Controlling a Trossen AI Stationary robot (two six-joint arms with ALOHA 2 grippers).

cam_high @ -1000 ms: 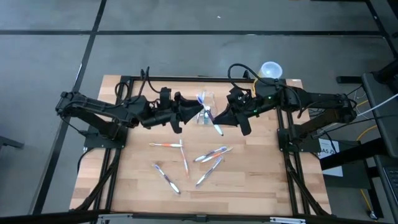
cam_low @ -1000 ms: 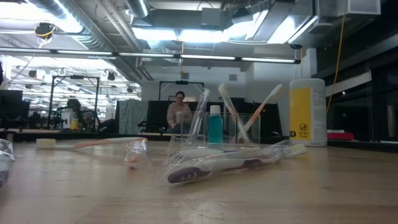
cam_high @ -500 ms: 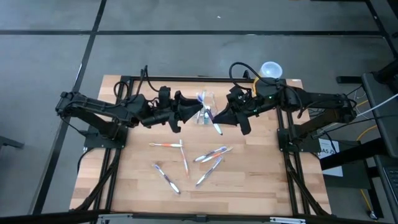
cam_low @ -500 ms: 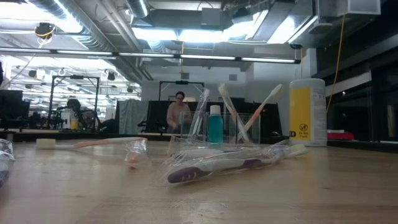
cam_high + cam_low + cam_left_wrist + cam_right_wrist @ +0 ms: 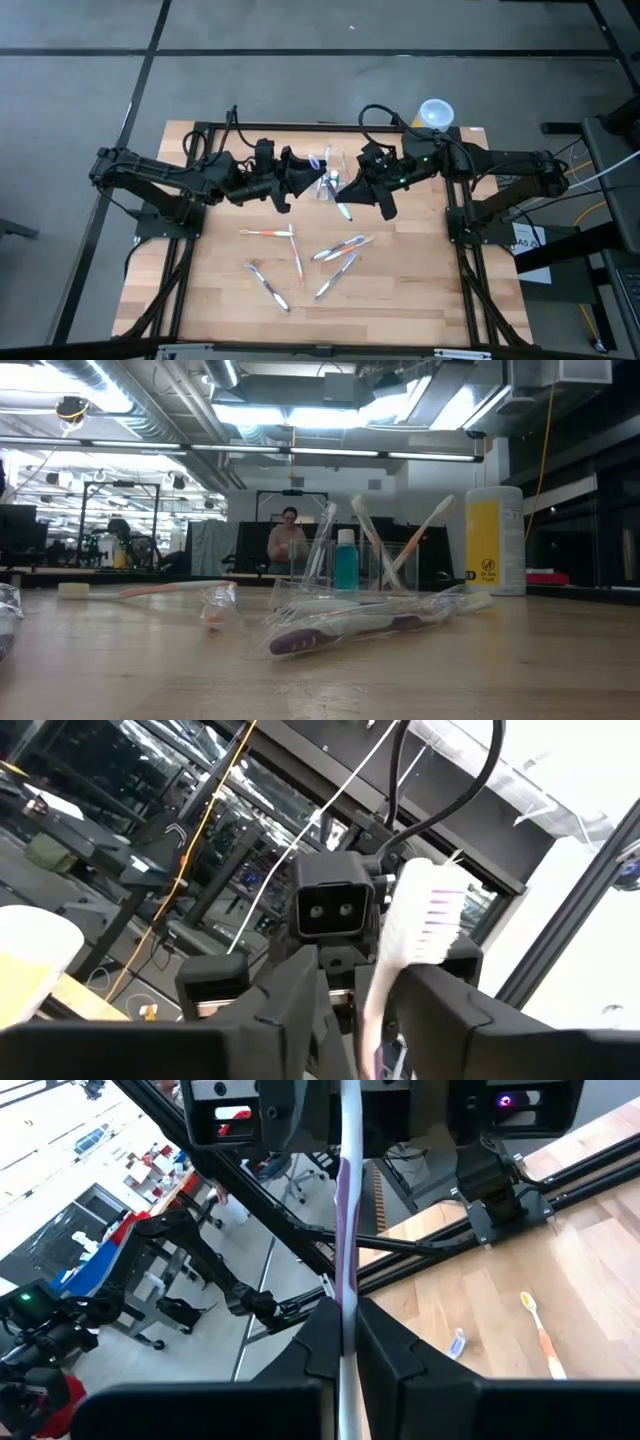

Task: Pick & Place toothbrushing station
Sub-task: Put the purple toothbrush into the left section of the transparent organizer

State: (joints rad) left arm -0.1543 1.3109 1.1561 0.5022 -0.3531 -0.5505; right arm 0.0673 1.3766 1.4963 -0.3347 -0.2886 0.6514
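My right gripper (image 5: pixel 348 190) is shut on a white and purple toothbrush (image 5: pixel 343 205) above the table's far middle. The brush's bristle head (image 5: pixel 425 910) reaches between the fingers of my left gripper (image 5: pixel 312 182), which face it from the left and stand on either side of the brush's neck (image 5: pixel 375 1010) with a gap showing. Under them the toothbrushing station (image 5: pixel 335 160), a clear plastic holder, stands on the table. In the low view the station (image 5: pixel 345 570) holds upright toothbrushes and a teal bottle. That view shows neither gripper. My right gripper pinches the toothbrush's handle (image 5: pixel 346 1295) between its two fingers, which lie across it. The handle runs on past the fingers both ways. The brush is lifted clear of the table, its head toward my left gripper. My left gripper: whether its fingers touch the brush's neck, I cannot tell.
Several loose toothbrushes (image 5: pixel 340 247) lie scattered on the wooden table's near half, one of them (image 5: pixel 350 625) in a clear wrapper. A yellow canister (image 5: pixel 495 540) with a white lid (image 5: pixel 435 112) stands at the far right corner. Black frame rails run along the table's edges.
My right gripper has edged toward my left gripper with the toothbrush, which stays clear of the table.
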